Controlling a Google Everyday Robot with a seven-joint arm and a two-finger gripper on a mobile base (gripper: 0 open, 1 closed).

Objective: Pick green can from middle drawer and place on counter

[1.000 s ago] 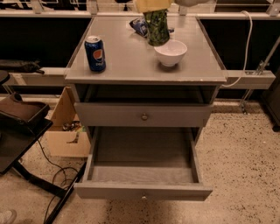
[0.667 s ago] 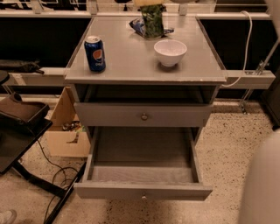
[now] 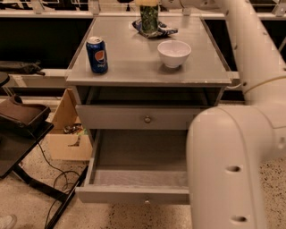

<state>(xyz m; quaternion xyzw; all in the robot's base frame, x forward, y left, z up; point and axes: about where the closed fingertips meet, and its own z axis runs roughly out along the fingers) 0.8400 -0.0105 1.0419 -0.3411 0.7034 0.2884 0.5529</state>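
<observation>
Green can (image 3: 149,17) upright over the far edge of the counter (image 3: 134,67), against a blue bag (image 3: 164,31).
I see my gripper (image 3: 147,2) holding it up, cropped. Middle drawer (image 3: 134,195) open, arm (image 3: 223,170) covering its right side.

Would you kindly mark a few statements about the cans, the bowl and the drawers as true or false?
1. The middle drawer is pulled open. True.
2. The green can lies in that drawer. False: it is held upright over the back of the counter by the tool at the picture's top edge.
3. The blue can stands on the counter's left side. True.
4. The bowl sits in the upper drawer. False: it sits on the counter; that drawer is shut.
</observation>
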